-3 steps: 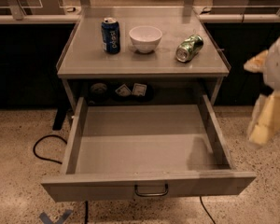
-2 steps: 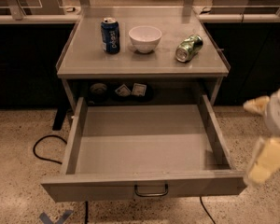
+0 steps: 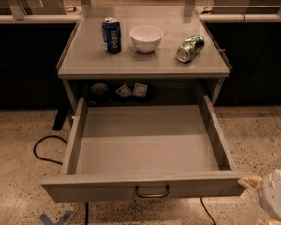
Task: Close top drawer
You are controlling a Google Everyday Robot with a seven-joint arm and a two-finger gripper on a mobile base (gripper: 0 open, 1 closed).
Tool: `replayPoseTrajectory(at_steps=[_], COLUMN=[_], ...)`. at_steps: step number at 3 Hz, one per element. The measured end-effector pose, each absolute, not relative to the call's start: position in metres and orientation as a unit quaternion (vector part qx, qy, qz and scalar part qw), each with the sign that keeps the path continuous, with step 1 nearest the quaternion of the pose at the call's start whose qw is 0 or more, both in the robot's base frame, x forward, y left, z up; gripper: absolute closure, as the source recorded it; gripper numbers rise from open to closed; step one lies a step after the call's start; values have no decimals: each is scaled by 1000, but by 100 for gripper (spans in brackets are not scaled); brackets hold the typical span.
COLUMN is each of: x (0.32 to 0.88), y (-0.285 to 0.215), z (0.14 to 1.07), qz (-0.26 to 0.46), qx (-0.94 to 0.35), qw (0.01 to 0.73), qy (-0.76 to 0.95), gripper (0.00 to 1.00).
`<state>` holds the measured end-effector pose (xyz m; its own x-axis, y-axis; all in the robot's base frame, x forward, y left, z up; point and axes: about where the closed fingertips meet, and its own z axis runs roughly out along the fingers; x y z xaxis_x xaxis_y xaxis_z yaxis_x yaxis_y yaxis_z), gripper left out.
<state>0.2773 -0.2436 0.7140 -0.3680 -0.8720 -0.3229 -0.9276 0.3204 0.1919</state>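
Drawer position: top drawer [image 3: 145, 144] stands pulled far out from the grey cabinet [image 3: 84, 69], its front panel nearest the camera and low in the camera view.
Drawer interior: small items lie inside, at the shaded back.
Handle: small bar handle [image 3: 152, 191] sits at the centre of the front panel.
Gripper: gripper [image 3: 268, 195] is at the lower right edge of the view, just beside the right end of the front panel; a tan tip seems to touch that corner, and it is open.
Step in hand: getting onto the front panel to push it in.
Doing it well: contact at the far right corner would likely skew the drawer on its rails, so a flat push nearer the handle, straight toward the cabinet, looks safer.
Floor, left: black cable [image 3: 44, 149] loops beside the cabinet, clear of the drawer's path.
Cabinet top: blue can [image 3: 111, 35] upright, white bowl [image 3: 146, 38] beside it, green can [image 3: 189, 48] lying on its side; a hard shove might roll it.
Recess: small items [image 3: 131, 90] sit at the back, inside the drawer; they look out of the way.
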Motion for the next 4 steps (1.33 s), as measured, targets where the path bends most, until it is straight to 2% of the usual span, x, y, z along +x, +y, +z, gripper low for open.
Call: replayPoseTrajectory(at_steps=[2, 4], x=[281, 321], y=[-254, -268], z=[686, 658], qz=[158, 118], qx=[-527, -486], qw=[83, 137], qy=[831, 855], gripper=[0, 0])
